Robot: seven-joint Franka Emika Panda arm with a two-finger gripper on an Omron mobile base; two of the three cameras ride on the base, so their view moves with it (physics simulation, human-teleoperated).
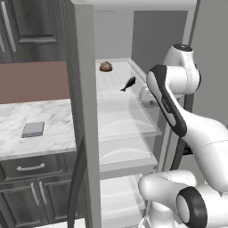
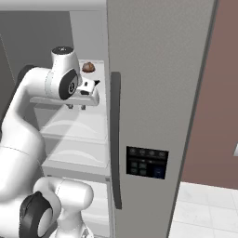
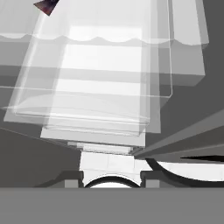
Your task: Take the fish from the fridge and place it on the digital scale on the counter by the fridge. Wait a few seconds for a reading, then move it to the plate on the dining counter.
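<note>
Two items lie on the open fridge top glass shelf: fish mid-shelf, brown lump at its 11 o'clock, apart. Gripper hovers just above shelf at fish's 4 o'clock; jaws' state: can't tell. Scale sits on counter w/ nothing on it. Door panel text unreadable.

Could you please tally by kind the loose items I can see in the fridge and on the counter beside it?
Fish: 1, on the upper fridge shelf
Brown lump: 1, farther back on that shelf
Scale: 1, on the counter
Total: 3
</note>
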